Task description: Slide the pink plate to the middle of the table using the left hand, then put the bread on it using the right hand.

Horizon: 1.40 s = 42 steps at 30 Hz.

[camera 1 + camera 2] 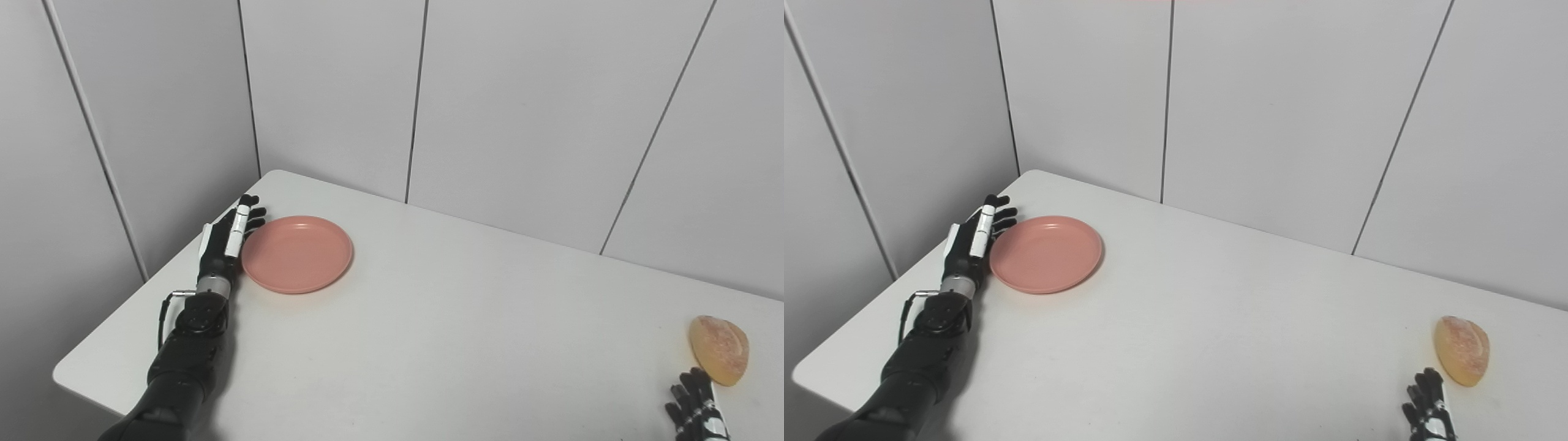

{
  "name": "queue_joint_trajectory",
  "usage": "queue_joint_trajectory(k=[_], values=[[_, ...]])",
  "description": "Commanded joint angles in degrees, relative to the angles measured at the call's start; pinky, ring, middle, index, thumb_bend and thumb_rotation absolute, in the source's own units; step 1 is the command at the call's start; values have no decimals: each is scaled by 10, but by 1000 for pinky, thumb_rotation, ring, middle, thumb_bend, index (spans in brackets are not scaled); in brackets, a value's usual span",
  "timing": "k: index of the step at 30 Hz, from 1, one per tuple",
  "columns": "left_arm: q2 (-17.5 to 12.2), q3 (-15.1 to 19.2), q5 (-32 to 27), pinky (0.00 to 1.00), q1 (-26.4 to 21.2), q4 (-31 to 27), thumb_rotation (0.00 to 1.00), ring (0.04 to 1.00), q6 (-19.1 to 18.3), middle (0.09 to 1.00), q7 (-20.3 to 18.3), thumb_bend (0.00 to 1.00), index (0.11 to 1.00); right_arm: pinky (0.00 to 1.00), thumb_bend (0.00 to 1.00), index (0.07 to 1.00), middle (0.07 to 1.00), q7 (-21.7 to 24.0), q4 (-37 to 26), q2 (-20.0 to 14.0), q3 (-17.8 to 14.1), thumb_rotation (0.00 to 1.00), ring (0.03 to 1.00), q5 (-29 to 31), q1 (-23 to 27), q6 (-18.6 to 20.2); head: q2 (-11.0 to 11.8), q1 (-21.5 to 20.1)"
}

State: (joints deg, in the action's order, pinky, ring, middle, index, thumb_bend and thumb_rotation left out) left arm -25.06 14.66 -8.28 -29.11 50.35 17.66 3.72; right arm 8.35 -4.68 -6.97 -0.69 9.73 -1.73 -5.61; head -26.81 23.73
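**Left robot hand flat against the pink plate's edge; bread lies just past the right fingertips**

The left robot hand [228, 240] lies low over the white rectangular worktop [465, 331], its black-and-white fingers [240, 222] stretched out straight and slightly spread, holding nothing. The round, shallow pink plastic plate [297, 253] sits immediately to the inner side of this hand, toward the worktop's middle. The plate's near-left rim meets the side of the hand and the fingers run along that rim; whether they actually press on it or only sit right beside it cannot be told for sure. The plate rests flat, with nothing on it, close to the worktop's far left corner, well short of the centre. The dark forearm behind the left robot hand comes up from the lower left edge of the view.

The right robot hand [1428, 404] shows only at the lower right edge of both views, cut off by the frame. Its dark fingers point upward and stand apart, gripping nothing. Just beyond those fingertips, slightly to their outer side, lies the golden-brown, rounded wedge-shaped piece of bread [1462, 358], on the worktop near its right edge. A narrow gap seems to separate the fingertips from the bread. The bread and the plate are well apart, on opposite sides of the worktop.
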Motion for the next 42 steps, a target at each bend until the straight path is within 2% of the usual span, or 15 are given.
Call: queue_joint_trajectory(k=[1, 15, 24, 36, 39, 42], values=[[12, -7, -10, 762, -25, -17, 1000, 788, -11, 787, -24, 777, 793, 1000, 672, 1000, 1000, 4, -4, -3, -3, 992, 999, 2, -7, 0, -1, 0], [43, -39, -6, 788, -10, -69, 1000, 806, -36, 807, -39, 769, 810, 994, 662, 1000, 992, -10, -9, 7, -3, 970, 973, -13, -4, 4, -7, -10], [70, -46, -18, 805, -6, -106, 1000, 823, -59, 821, -56, 754, 815, 1000, 615, 1000, 1000, -17, -11, 16, -2, 956, 985, -16, 0, 6, -13, -36], [84, -70, -25, 823, 19, -198, 1000, 839, -116, 838, -98, 770, 831, 1000, 567, 997, 987, -28, -20, 29, 2, 940, 974, -34, 5, 13, -42, -107], [91, -70, -29, 820, 24, -219, 1000, 840, -131, 834, -108, 761, 820, 1000, 584, 999, 987, -29, -24, 32, 6, 949, 973, -40, 8, 21, -62, -126], [96, -72, -25, 805, 30, -238, 1000, 827, -149, 827, -112, 766, 818, 1000, 599, 1000, 990, -29, -26, 33, 9, 949, 978, -43, 12, 29, -66, -138]])
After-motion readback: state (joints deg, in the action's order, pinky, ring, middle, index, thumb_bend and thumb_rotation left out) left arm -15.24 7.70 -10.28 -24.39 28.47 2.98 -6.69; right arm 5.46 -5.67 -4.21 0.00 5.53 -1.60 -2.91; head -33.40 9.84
